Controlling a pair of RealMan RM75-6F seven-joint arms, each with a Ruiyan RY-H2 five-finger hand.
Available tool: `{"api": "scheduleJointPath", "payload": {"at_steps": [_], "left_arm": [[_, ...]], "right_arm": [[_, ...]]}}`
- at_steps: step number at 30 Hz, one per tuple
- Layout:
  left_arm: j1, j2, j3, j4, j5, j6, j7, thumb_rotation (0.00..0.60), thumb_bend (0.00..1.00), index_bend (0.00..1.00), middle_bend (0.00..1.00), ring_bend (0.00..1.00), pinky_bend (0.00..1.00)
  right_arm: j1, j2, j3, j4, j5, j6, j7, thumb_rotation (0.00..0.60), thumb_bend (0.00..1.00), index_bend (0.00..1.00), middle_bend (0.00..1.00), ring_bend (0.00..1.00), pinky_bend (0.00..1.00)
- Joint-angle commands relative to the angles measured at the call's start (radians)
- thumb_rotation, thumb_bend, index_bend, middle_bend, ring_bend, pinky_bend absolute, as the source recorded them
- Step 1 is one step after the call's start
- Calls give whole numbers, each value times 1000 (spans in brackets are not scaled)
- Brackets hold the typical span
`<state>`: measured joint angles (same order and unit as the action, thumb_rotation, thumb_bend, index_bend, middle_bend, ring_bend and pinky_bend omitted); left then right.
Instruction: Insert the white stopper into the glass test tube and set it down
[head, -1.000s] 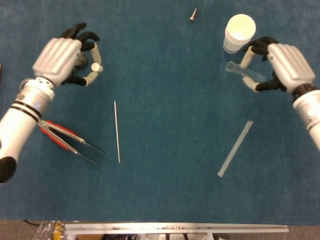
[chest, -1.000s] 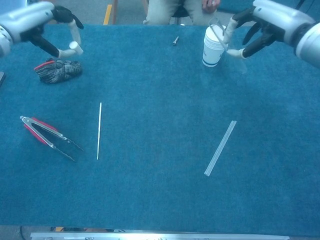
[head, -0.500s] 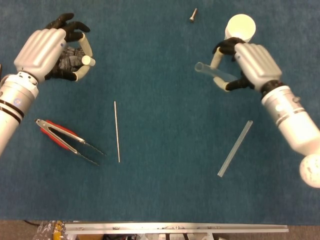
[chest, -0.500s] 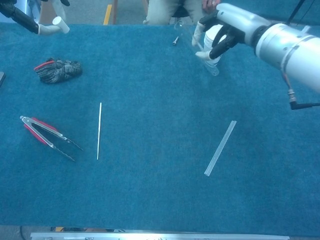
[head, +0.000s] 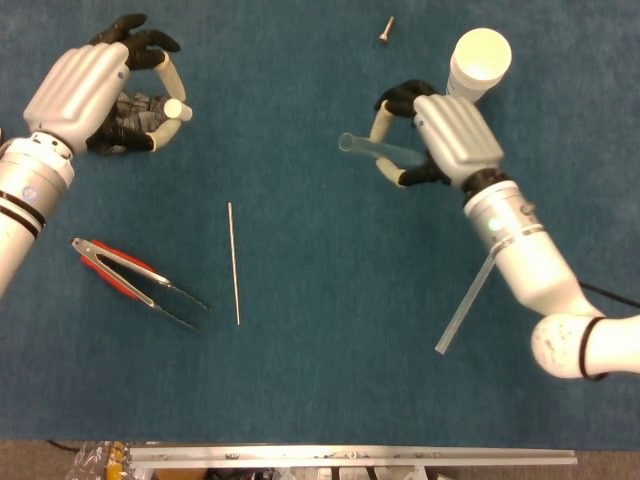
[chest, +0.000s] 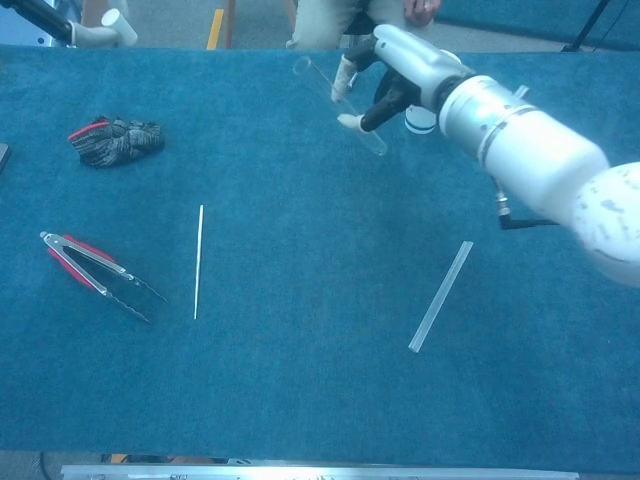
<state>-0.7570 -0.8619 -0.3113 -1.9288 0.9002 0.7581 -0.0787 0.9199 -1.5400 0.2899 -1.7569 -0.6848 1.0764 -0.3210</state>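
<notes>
We see the right robot hand (head: 448, 135) holding the tube (head: 378, 151) between its fingertips, lifted off the surface (head: 330, 380). The tube is clear glass, almost see-through, lying roughly level with its open mouth toward 9 o'clock and its other end hidden inside the grip. In the chest view the same tube (chest: 340, 105) slants from the hand toward the far left, its mouth uppermost. The right arm reaches in from 4 o'clock, knuckles up, fingers curled over the glass.

The left robot hand (head: 90, 90) sits at 10 o'clock, well apart from the right, pinching the stopper (head: 176, 108), a short white cylinder whose flat end faces up. Its fingers are curled, knuckles up, and the arm runs off toward 8 o'clock. The chest view catches only the stopper (chest: 119, 27) and fingertips at the top left edge.

Under the left hand lies a dark cloth (head: 135, 115). A cup (head: 478, 62) stands just beyond the right hand at 1 o'clock.
</notes>
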Motion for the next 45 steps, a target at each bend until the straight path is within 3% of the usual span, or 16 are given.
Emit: {"api": "scheduleJointPath", "payload": {"at_steps": [1,18,45], "left_arm": [[-11,15,-8,-12,-27,-6,-8,600,324,546,205,28,51],[-44,67,-10,-52,-126,-30,-23,600,324,547,202,27,51],[-102,-29,0,-58,-213,42,8,600,325,548,202,23,51]], "right_arm": [[13,-45,13,38,-18,21,-4,600,398,662,325,179,374],[32,-215,81,195,-44,34,49,600,395,662,325,179,375],[160,-381,218,344,75,-2,-35,600,394,661,325,179,375]]}}
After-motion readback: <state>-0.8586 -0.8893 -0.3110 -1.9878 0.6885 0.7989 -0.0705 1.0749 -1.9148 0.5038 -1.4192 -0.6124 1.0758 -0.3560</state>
